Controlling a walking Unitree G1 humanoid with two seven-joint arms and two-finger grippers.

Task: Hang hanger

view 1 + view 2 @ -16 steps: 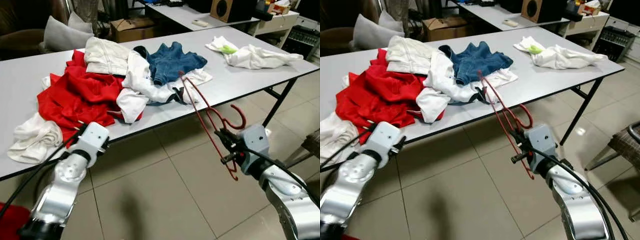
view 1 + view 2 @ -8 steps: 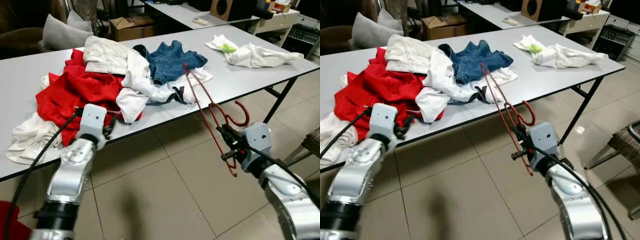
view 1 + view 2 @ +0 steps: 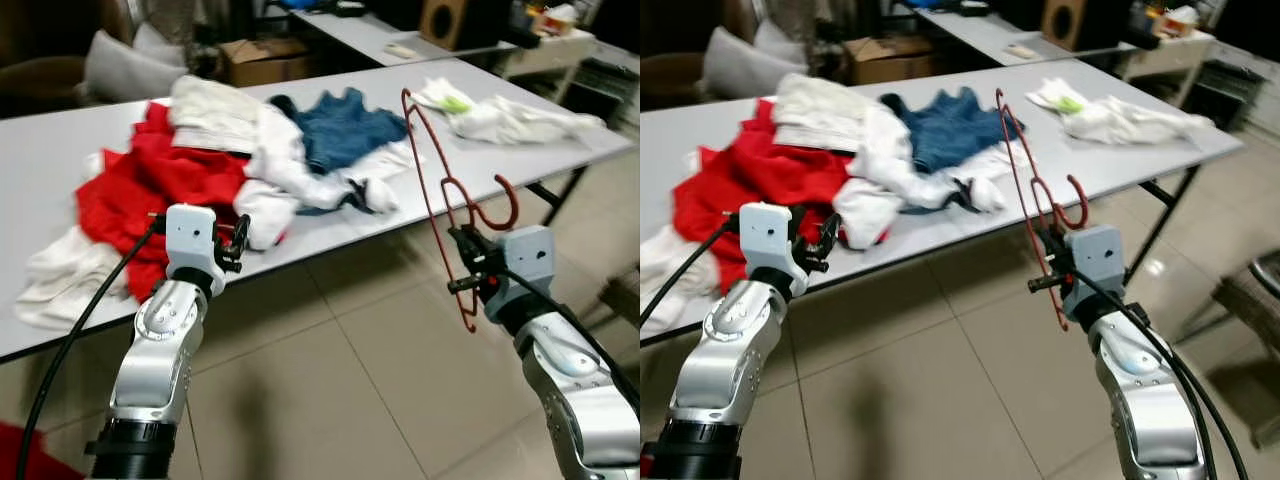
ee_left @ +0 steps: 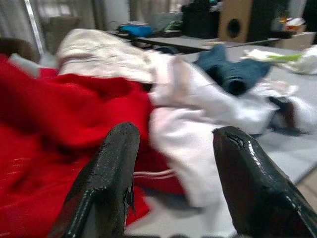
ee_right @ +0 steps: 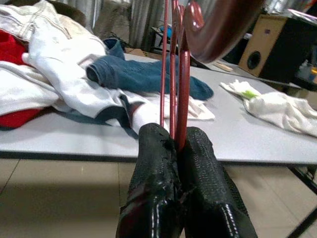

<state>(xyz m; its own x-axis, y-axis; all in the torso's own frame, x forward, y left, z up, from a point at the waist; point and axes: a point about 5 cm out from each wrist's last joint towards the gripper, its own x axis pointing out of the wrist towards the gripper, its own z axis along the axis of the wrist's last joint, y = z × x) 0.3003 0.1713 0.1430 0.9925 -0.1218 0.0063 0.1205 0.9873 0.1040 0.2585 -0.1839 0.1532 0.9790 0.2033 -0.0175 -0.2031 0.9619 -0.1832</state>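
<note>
My right gripper (image 3: 462, 272) is shut on a red wire hanger (image 3: 432, 186), holding it upright in front of the table's near edge, its hook (image 3: 503, 205) curling to the right. In the right wrist view the fingers (image 5: 157, 163) pinch the hanger's wires (image 5: 181, 74). My left gripper (image 3: 236, 240) is raised at the table's near edge, open, close to a pile of red clothing (image 3: 150, 190) and white clothing (image 3: 275, 165). In the left wrist view its two fingers (image 4: 116, 163) stand apart with nothing between them, the red cloth (image 4: 59, 114) just beyond.
The grey table (image 3: 470, 150) also carries a blue denim garment (image 3: 340, 125) and a white garment (image 3: 510, 120) at the far right. Another table with a speaker (image 3: 455, 18) and a cardboard box (image 3: 260, 55) stand behind. Tiled floor (image 3: 330, 380) lies below.
The right gripper has lifted the hanger and turned it more upright. The left arm has risen and its gripper now points at the clothes pile. The camera has shifted a little.
</note>
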